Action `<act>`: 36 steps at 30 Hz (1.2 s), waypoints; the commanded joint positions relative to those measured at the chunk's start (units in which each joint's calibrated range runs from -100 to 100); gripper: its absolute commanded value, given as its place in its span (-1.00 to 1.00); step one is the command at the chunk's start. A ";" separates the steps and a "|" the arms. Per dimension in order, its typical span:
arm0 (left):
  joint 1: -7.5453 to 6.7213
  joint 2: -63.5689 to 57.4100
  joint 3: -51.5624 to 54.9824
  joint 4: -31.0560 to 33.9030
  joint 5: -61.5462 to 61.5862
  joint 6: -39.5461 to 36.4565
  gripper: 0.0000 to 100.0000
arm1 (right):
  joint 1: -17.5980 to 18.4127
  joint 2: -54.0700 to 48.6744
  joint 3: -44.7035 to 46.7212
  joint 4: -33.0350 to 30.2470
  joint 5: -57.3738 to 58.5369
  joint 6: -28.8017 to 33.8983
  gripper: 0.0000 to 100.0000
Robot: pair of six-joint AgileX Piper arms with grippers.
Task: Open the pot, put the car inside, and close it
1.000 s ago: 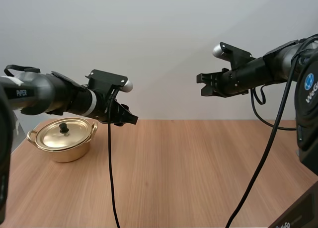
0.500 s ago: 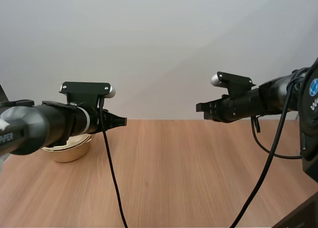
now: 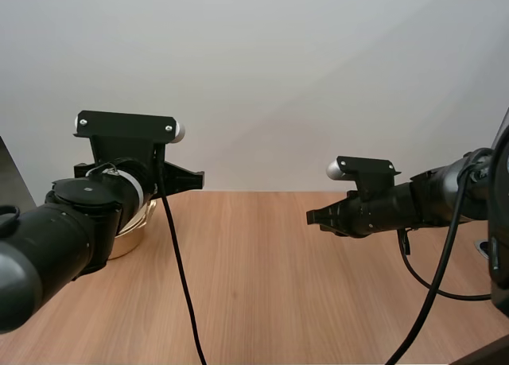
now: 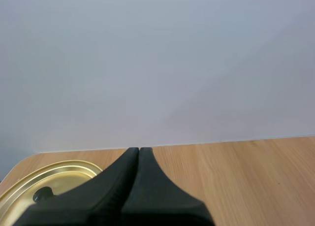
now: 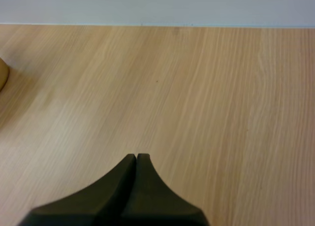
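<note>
Pot (image 4: pixel 54 180) lidded near closed left claw (image 4: pixel 139 150); right claw (image 5: pixel 136 156) closed too, both empty.

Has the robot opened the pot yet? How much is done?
Nothing is done yet: the lid sits on the pot. In hand: nothing, since the left gripper near the lid and the right gripper over the bare table both have their fingers shut and empty. Left: lifting the lid, loading the pot, closing it.
</note>
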 commanded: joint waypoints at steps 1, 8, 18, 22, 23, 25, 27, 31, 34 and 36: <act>-0.92 -2.00 1.60 -3.14 -2.70 -0.02 -1.00 | 0.02 0.03 1.09 0.01 0.20 0.01 -1.00; -0.92 -10.05 11.72 -4.82 -5.29 -0.02 -1.00 | 0.02 0.54 2.51 4.24 0.35 -0.73 -1.00; -0.72 -27.17 22.44 -4.82 -7.69 -0.02 -1.00 | 0.02 0.54 3.89 4.90 -7.01 -0.73 -1.00; 0.47 -34.41 26.11 -4.82 -5.82 -0.02 -1.00 | 0.02 0.80 5.31 4.90 -11.22 -0.73 -1.00; 0.78 -36.09 27.04 -4.82 -4.92 -0.02 -1.00 | 0.09 -0.08 5.77 5.04 -13.20 -0.73 -1.00; 1.29 -39.03 27.26 -4.82 -4.53 -0.02 -1.00 | 0.85 -2.38 6.90 5.31 -18.36 -0.96 -1.00; 1.42 -41.70 27.26 -4.82 -3.97 0.08 -1.00 | 2.75 -5.64 8.02 5.31 -27.15 -1.09 -1.00; 2.69 -46.07 27.26 -4.82 -1.29 0.08 -1.00 | 7.54 -12.83 11.06 5.31 -44.55 -1.09 -1.00; 3.01 -46.60 27.26 -3.15 -1.68 0.08 -1.00 | 11.75 -18.73 14.22 5.31 -53.86 -1.09 -1.00; 3.01 -46.60 27.26 0.62 -1.65 0.08 -1.00 | 13.93 -22.23 16.46 5.31 -57.07 -1.09 -1.00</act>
